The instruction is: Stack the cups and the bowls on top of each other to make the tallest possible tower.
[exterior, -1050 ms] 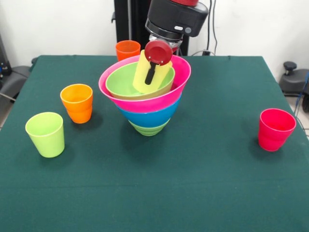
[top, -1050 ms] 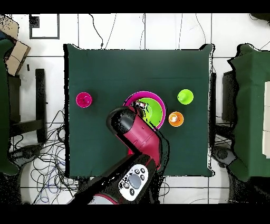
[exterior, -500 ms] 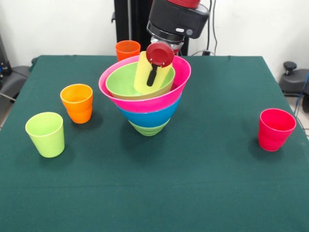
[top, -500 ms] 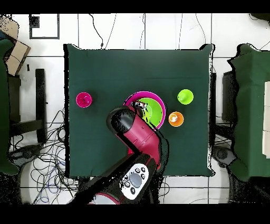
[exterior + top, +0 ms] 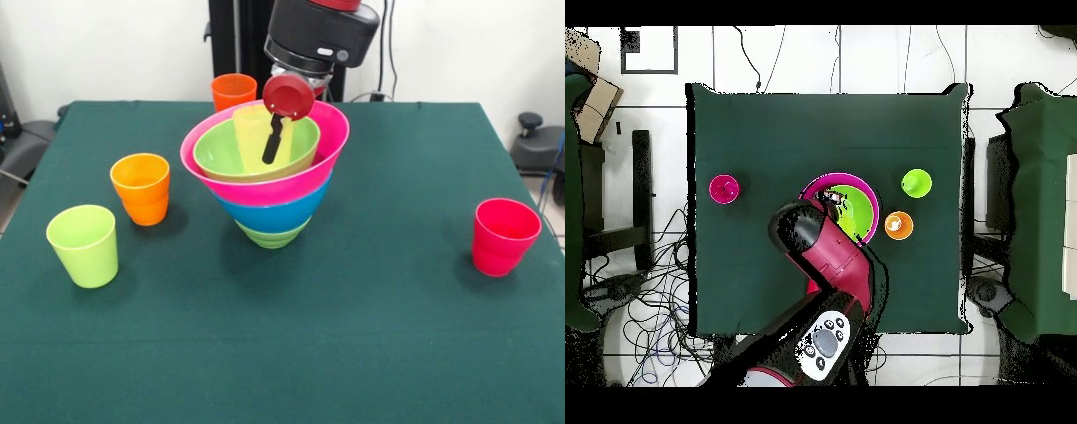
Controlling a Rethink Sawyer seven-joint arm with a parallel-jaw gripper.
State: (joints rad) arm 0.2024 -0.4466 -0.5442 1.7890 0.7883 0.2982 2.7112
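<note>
step: seat pale yellow cup (image 5: 259,134) in small green bowl (image 5: 214,148) | my end effector (image 5: 276,132): finger spread unreadable | advice: centre it upright before letting go

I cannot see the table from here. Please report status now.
Pincer over the tower, state unclear. Pale yellow cup upright in the small green bowl. Four cups loose on the table; nothing blocking.

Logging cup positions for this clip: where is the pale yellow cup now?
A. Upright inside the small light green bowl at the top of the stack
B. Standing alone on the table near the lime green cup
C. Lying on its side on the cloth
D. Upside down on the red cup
A: the pale yellow cup stands mouth-up inside the small light green bowl, which nests in the pink bowl.
</note>
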